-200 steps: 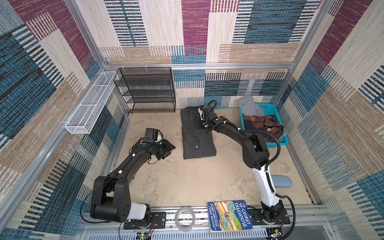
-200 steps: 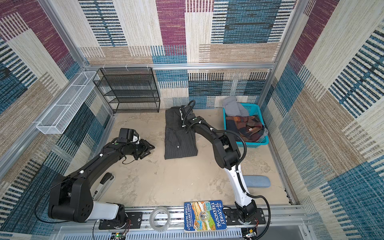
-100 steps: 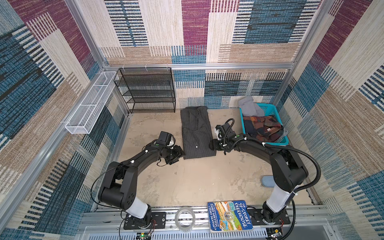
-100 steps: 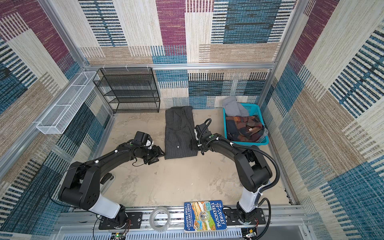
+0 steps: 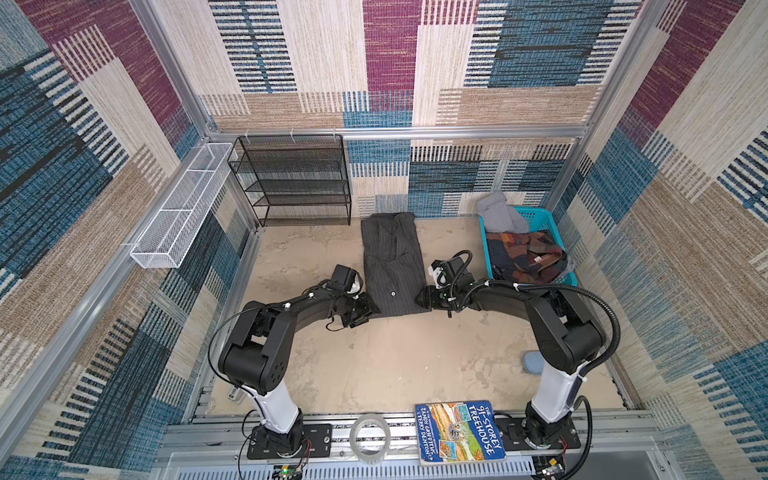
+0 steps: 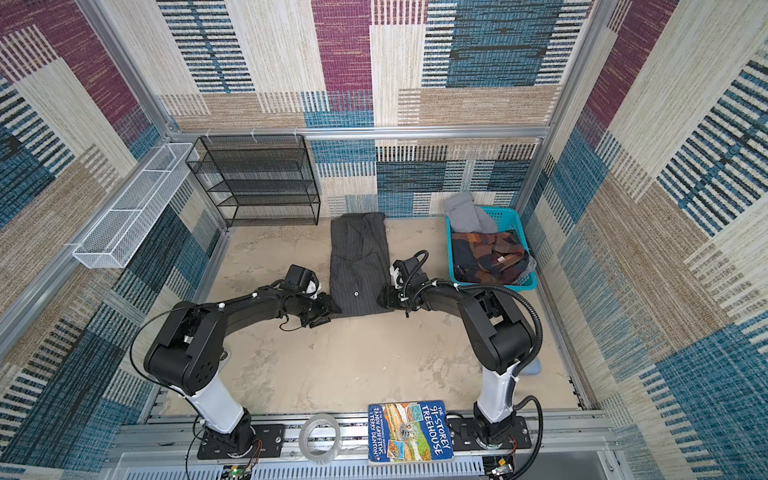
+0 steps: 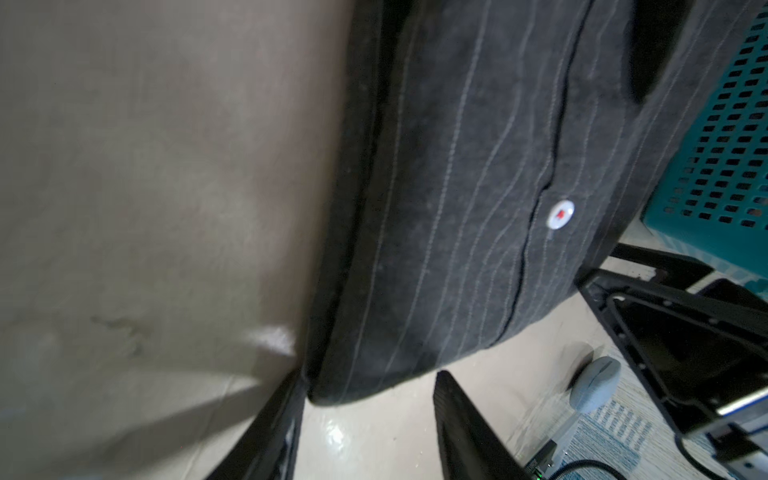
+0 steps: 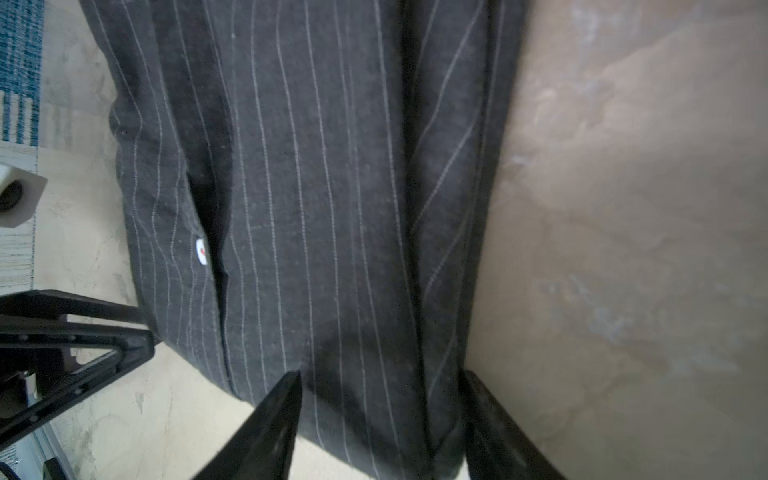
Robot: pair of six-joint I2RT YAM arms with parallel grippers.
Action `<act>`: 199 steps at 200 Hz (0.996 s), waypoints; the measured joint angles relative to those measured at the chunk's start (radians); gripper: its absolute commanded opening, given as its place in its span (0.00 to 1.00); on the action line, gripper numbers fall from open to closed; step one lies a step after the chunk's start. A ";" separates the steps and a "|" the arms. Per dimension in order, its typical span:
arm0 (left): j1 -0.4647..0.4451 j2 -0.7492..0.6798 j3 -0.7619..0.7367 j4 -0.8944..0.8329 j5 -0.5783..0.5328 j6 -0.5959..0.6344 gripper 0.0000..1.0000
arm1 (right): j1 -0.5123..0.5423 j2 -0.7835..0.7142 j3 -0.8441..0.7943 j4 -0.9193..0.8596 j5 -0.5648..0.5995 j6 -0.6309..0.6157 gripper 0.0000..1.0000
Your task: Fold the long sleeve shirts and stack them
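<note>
The charcoal pinstriped long sleeve shirt lies flat on the table as a long narrow strip, collar toward the back wall. My left gripper sits low at its near left corner. In the left wrist view the left gripper is open, and the shirt corner just reaches its fingertips. My right gripper is at the near right corner. In the right wrist view the right gripper is open, its fingers straddling the shirt's folded edge.
A teal basket at the back right holds a plaid garment and a grey one. A black wire shelf stands at the back left, and a white wire tray hangs on the left wall. A book and a tape roll lie on the front rail.
The right gripper came from the collar end down to the shirt's near right corner. The left gripper moved right from the bare table to the near left corner.
</note>
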 measured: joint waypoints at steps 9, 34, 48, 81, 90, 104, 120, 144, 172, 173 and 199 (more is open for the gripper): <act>0.000 0.008 0.002 0.007 -0.001 -0.007 0.39 | -0.001 0.010 -0.001 0.021 -0.012 0.003 0.42; 0.000 0.032 0.014 0.031 -0.003 -0.017 0.35 | -0.004 0.018 -0.024 0.066 -0.040 0.019 0.29; 0.000 0.036 0.014 0.041 -0.007 -0.021 0.35 | -0.003 0.003 -0.052 0.079 -0.054 0.034 0.25; 0.009 0.037 0.034 0.017 -0.033 -0.036 0.36 | 0.034 -0.060 -0.131 0.078 -0.063 0.082 0.22; 0.021 0.037 0.044 0.002 -0.053 -0.036 0.37 | 0.057 -0.068 -0.144 0.080 -0.062 0.098 0.22; 0.040 0.037 0.058 -0.021 -0.081 -0.036 0.37 | 0.106 -0.072 -0.156 0.091 -0.063 0.127 0.23; 0.064 0.034 0.071 -0.054 -0.103 -0.035 0.39 | 0.178 -0.058 -0.148 0.102 -0.073 0.166 0.29; 0.120 0.010 0.078 -0.106 -0.130 -0.027 0.46 | 0.267 -0.008 -0.086 0.126 -0.096 0.207 0.41; 0.224 -0.045 0.071 -0.164 -0.159 -0.014 0.54 | 0.294 -0.036 -0.066 0.077 -0.105 0.220 0.53; 0.226 -0.047 0.071 -0.166 -0.160 -0.013 0.54 | 0.294 -0.039 -0.065 0.074 -0.105 0.220 0.53; 0.277 -0.087 0.084 -0.217 -0.184 -0.008 0.57 | 0.293 -0.122 -0.005 -0.035 -0.080 0.175 0.57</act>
